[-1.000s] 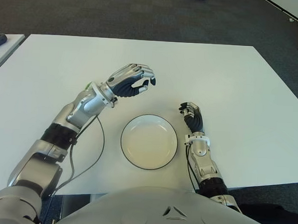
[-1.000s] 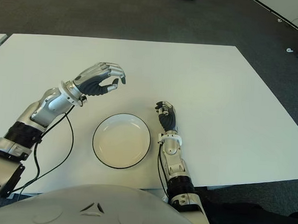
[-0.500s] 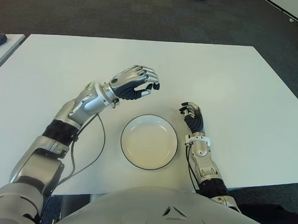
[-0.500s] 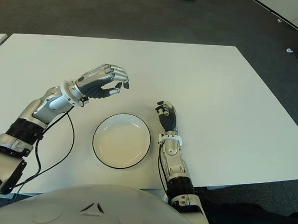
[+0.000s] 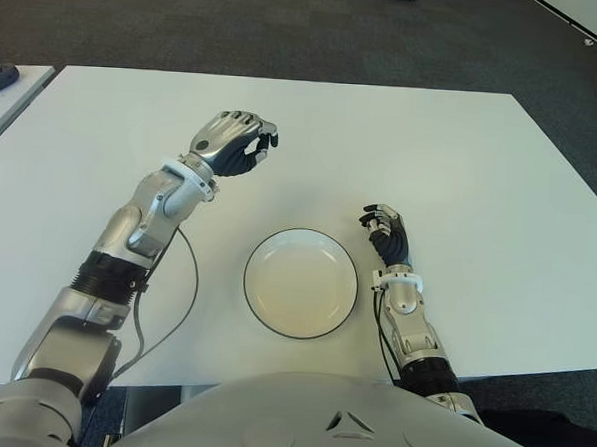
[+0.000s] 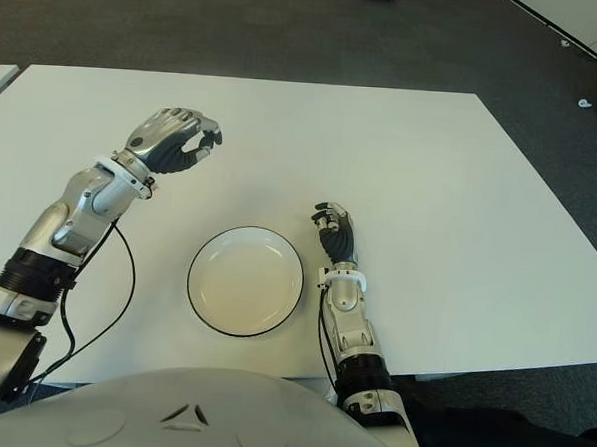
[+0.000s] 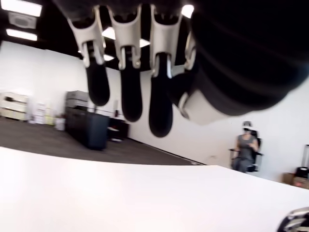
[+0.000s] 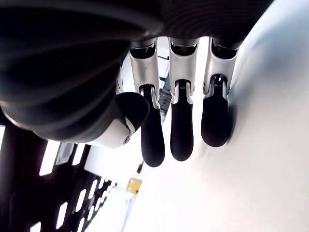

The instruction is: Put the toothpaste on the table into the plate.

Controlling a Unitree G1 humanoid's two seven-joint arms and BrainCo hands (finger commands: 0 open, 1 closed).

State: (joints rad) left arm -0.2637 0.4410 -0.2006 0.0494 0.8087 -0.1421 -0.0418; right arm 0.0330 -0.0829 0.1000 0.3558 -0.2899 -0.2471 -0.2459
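- Weird one: no toothpaste showed up anywhere on the white worktop (image 5: 462, 162). I checked both eye views and both wrist views, nothing.
- The plate (image 5: 300, 283) sat low in the middle of the frame, just in front of the robot's chest, and it had nothing in it. So as far as I could judge, the task wasn't done at all.
- The left hand (image 5: 233, 143) was up in the air in the upper left-middle of the frame, well apart from the plate. Its fingers (image 7: 129, 92) were loosely curled and had hold of nothing; the wrist view showed only bare worktop and the room beyond them.
- The right hand (image 5: 387, 233) showed just right of the plate, low on the worktop. Its fingers (image 8: 179, 130) were curled too, gripping nothing, with the tips close against the worktop surface.
- A person (image 7: 246, 152) sat in a chair far back in the room, only visible in the left wrist view.
- What's left, my guess: basically everything. The tube has to be found first, then grabbed, carried over and set down in the plate. Can't say where it is from these views.
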